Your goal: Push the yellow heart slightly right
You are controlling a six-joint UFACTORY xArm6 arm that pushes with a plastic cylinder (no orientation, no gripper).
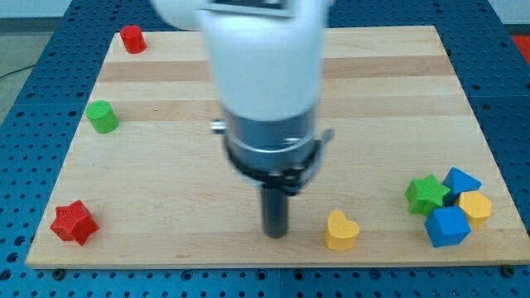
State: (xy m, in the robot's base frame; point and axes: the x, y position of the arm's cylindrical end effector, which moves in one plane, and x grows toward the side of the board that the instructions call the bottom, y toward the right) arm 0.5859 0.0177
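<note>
The yellow heart (340, 231) lies near the board's bottom edge, right of centre. My tip (274, 235) is the lower end of the dark rod, resting on the board just left of the heart, with a small gap between them. The white and grey arm body hangs above the rod and hides the board's middle.
The wooden board (166, 165) lies on a blue perforated table. A green star (427, 194), two blue blocks (448, 226) (460, 181) and a yellow block (476, 207) cluster at the bottom right. A red star (74, 223) sits bottom left, a green block (102, 117) left, a red block (132, 38) top left.
</note>
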